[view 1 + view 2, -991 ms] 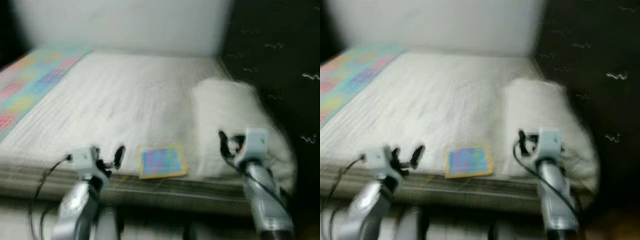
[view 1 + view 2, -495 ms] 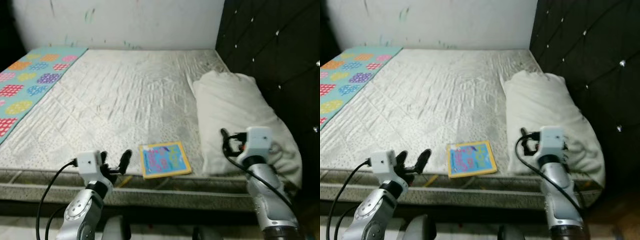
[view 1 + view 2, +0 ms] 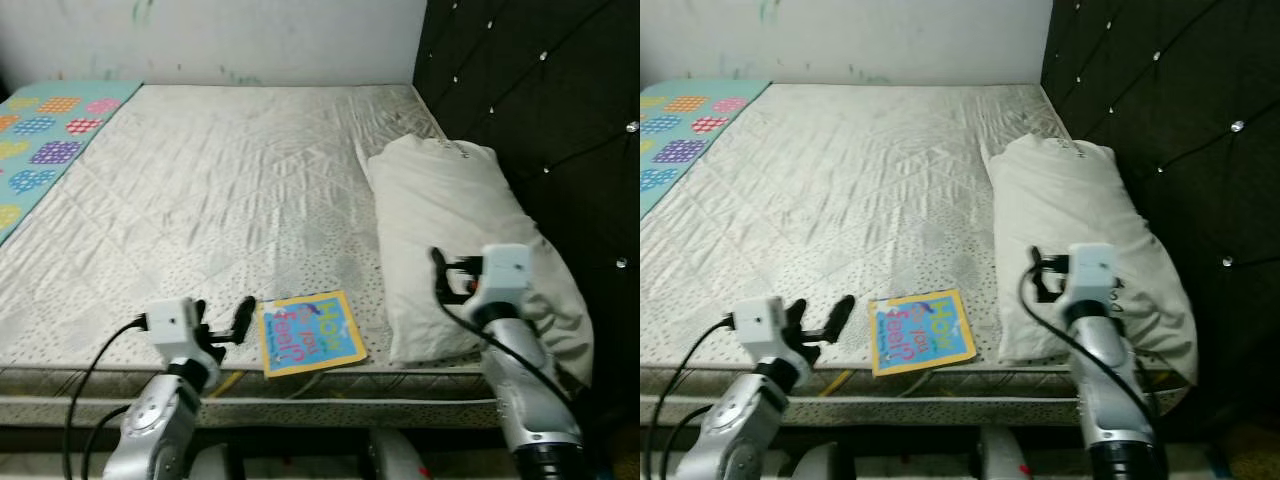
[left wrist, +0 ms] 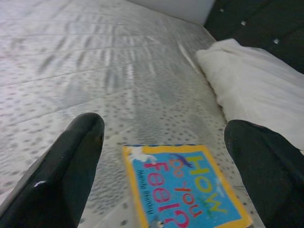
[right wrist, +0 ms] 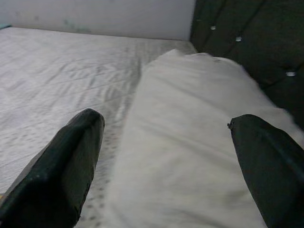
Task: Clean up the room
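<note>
Book (image 3: 311, 333) flat on mattress (image 3: 220, 190) near front edge, lower centre of frame; cover reads "How Do You Feel?". Left gripper (image 3: 222, 322) just left of book, jaws apart, empty. Right gripper (image 5: 166, 161) over pillow (image 3: 460, 240), right side, jaws apart, empty.

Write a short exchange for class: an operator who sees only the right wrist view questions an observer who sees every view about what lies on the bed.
Operator: The pillow sits ahead of my open right gripper. Is anything else on the mattress?
Observer: Yes, a book lies flat at the near edge, left of the pillow.
Operator: Where is the left gripper?
Observer: It is just left of the book, open and pointing at it, holding nothing.
Operator: Anything further left?
Observer: A spotted blanket covers the mattress's far left side.
</note>
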`<state>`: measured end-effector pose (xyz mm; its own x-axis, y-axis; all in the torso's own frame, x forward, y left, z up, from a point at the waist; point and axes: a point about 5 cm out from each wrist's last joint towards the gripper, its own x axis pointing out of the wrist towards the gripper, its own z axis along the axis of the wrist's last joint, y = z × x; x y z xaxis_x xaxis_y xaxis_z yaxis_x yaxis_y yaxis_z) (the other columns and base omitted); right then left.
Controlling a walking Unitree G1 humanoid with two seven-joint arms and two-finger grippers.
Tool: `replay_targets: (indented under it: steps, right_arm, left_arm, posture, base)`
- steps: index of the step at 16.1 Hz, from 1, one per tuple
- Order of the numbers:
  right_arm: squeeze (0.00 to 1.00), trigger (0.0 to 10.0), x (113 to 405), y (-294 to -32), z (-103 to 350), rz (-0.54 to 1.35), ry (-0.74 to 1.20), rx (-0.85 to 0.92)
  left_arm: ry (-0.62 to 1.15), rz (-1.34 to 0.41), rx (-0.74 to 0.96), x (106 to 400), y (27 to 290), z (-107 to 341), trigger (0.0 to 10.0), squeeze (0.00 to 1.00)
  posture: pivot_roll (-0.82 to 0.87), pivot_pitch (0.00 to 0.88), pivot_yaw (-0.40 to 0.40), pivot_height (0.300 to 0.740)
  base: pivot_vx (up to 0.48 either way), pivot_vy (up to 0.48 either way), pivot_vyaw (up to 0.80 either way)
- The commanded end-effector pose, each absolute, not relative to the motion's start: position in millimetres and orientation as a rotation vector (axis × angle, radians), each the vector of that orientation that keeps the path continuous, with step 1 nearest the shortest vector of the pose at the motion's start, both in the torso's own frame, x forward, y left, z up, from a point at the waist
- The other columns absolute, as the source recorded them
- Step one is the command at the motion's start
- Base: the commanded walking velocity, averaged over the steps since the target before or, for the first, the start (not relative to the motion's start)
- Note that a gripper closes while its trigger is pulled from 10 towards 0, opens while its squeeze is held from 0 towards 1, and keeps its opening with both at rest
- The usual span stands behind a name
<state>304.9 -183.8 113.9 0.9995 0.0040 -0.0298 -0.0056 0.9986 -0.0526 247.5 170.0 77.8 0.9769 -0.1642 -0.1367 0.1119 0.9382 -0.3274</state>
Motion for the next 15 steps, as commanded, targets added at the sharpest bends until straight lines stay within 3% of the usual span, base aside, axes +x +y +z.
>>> replay_targets:
  steps: [1, 5, 7, 11, 15]
  right_arm:
    - [0.0, 10.0, 305.3, -185.7, 116.6, -0.003, 0.019, -0.06]
    - [0.0, 10.0, 303.9, -188.4, 115.5, -0.006, 0.027, -0.063]
    - [0.0, 10.0, 301.7, -186.7, 110.6, 0.018, 0.069, -0.086]
    - [0.0, 10.0, 288.7, -196.2, 101.6, 0.033, 0.155, -0.175]
    - [0.0, 10.0, 288.7, -196.2, 101.6, 0.033, 0.155, -0.175]
  left_arm:
    - [0.177, -0.132, -0.329, 246.6, 170.4, 76.5, 10.0, 0.0]
    - [0.238, -0.124, -0.348, 252.6, 165.2, 67.4, 10.0, 0.0]
    - [0.364, -0.061, -0.353, 261.6, 164.9, 44.5, 10.0, 0.0]
    - [0.456, 0.027, -0.468, 271.3, 161.7, 21.0, 10.0, 0.0]
    - [0.456, 0.027, -0.468, 271.3, 161.7, 21.0, 10.0, 0.0]
  posture:
    - [-0.14, 0.0, -0.002, 0.6]
    - [-0.15, 0.0, -0.01, 0.6]
    - [-0.16, 0.0, -0.026, 0.6]
    - [-0.22, 0.052, -0.036, 0.6]
    - [-0.22, 0.052, -0.036, 0.6]
  base:
    - [0.0, 0.0, 0.0]
    - [0.0, 0.0, 0.0]
    - [0.0, 0.0, 0.0]
    - [0.0, 0.0, 0.0]
    - [0.0, 0.0, 0.0]
